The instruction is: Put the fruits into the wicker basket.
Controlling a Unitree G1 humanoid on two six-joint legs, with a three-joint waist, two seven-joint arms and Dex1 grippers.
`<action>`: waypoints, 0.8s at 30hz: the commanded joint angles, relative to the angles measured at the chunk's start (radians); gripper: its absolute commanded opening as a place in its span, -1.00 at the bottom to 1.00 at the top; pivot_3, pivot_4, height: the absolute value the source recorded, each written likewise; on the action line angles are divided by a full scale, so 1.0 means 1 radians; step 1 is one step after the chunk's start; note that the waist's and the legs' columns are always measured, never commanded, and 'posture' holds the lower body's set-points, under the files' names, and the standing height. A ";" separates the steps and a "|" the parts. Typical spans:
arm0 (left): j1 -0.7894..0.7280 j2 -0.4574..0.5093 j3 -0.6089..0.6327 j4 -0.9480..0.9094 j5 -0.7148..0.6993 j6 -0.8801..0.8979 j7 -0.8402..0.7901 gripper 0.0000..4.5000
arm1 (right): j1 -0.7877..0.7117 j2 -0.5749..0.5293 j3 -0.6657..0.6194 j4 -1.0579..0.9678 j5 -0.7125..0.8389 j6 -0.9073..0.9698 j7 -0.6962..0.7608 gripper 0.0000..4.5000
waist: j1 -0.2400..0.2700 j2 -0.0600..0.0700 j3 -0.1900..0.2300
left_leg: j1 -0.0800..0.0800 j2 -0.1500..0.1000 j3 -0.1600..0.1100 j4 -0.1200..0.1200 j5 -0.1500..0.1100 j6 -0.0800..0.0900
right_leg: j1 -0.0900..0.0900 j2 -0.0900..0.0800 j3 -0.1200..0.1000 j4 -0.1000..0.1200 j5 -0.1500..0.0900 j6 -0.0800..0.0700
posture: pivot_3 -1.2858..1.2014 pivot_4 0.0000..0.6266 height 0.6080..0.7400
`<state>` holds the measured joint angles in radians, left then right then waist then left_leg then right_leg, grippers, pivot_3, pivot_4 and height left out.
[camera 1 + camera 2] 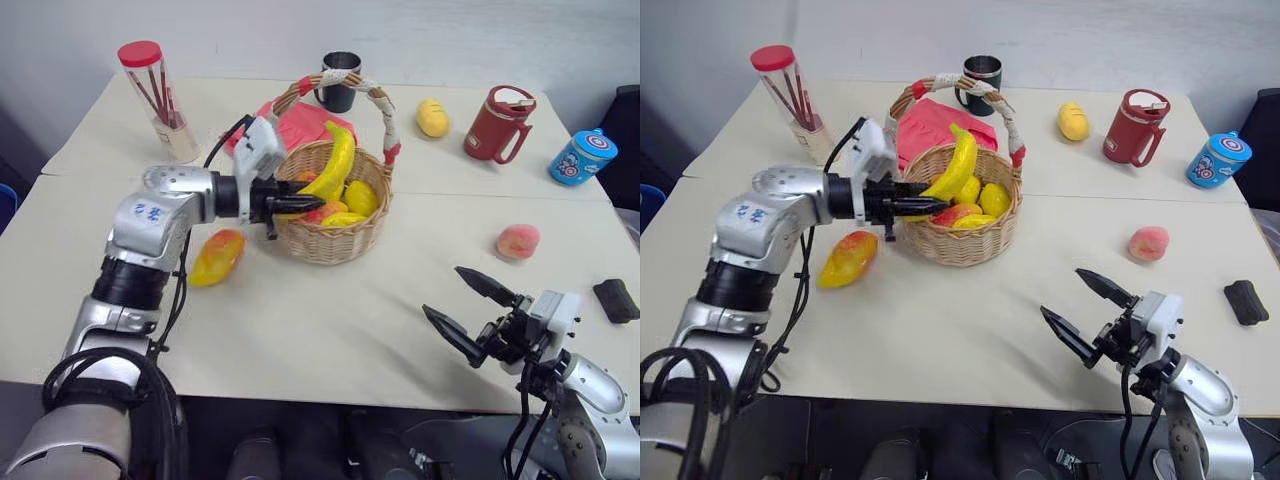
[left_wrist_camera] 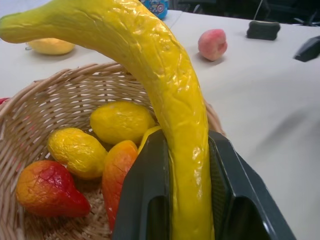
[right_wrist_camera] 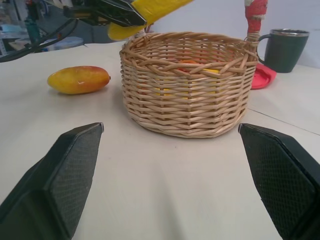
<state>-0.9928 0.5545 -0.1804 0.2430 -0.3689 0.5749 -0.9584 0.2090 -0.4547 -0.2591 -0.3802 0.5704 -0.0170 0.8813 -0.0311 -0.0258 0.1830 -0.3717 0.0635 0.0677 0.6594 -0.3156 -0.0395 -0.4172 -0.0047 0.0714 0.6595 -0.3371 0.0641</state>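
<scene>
Left gripper (image 1: 292, 207) is clamped on the curved yellow toy banana (image 1: 334, 163), holding it over the rim of the round tan wicker basket (image 1: 330, 240) at table centre. Small yellow and red toy fruits (image 2: 120, 121) lie inside. Elongated yellow-to-red mango (image 1: 217, 256) sits on the cream table (image 1: 330, 330) at the basket's 8 o'clock, just beside it. Round pink peach (image 1: 518, 241) sits at 3 o'clock, well apart. Another yellow fruit (image 1: 432, 117) sits at 1 o'clock. Right gripper (image 1: 467, 306), at 5 o'clock, has jaws spread wide, empty.
</scene>
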 commanded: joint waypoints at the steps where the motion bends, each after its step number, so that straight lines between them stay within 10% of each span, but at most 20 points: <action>1: -0.029 -0.018 -0.018 0.011 0.041 -0.015 -0.020 -0.42 | 0.009 0.005 0.004 -0.060 -0.003 -0.025 -0.016 1.00 | 0.000 0.000 0.000 | 0.001 0.000 0.001 0.001 0.000 0.000 | 0.000 0.000 0.001 0.001 0.000 0.000 | 0.03 -0.52 1.00; 7: 0.041 -0.045 0.062 -0.028 0.063 -0.207 -0.003 0.36 | 0.010 0.001 0.026 -0.086 -0.005 -0.018 -0.033 1.00 | 0.000 0.000 0.000 | 0.003 0.000 0.001 0.004 0.000 0.001 | 0.002 0.004 0.006 0.003 0.001 0.003 | 0.03 -0.52 1.00; 17: 0.542 0.206 0.378 -0.293 -0.086 -0.404 -0.195 0.36 | -0.077 -0.044 0.085 -0.093 0.019 -0.015 0.032 1.00 | -0.016 0.000 0.000 | 0.007 0.003 0.000 0.004 -0.003 -0.003 | 0.001 0.009 0.017 0.005 0.002 0.002 | 0.03 -0.52 1.00; 24: 0.974 0.364 0.871 -0.042 -0.085 -0.357 -0.094 0.99 | -0.180 -0.089 0.118 -0.129 0.098 0.053 0.090 1.00 | -0.027 -0.002 0.000 | 0.012 0.004 0.000 0.003 -0.009 0.005 | 0.004 0.007 0.014 0.004 0.000 0.000 | 0.03 -0.52 1.00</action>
<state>-0.0472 0.8943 0.5914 0.1547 -0.4414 0.2259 -1.0670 0.0302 -0.5344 -0.1490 -0.4683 0.6390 0.0290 0.9502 -0.0585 -0.0276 0.1834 -0.3597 0.0670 0.0672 0.6617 -0.3244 -0.0341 -0.4127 0.0017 0.0847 0.6632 -0.3372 0.0639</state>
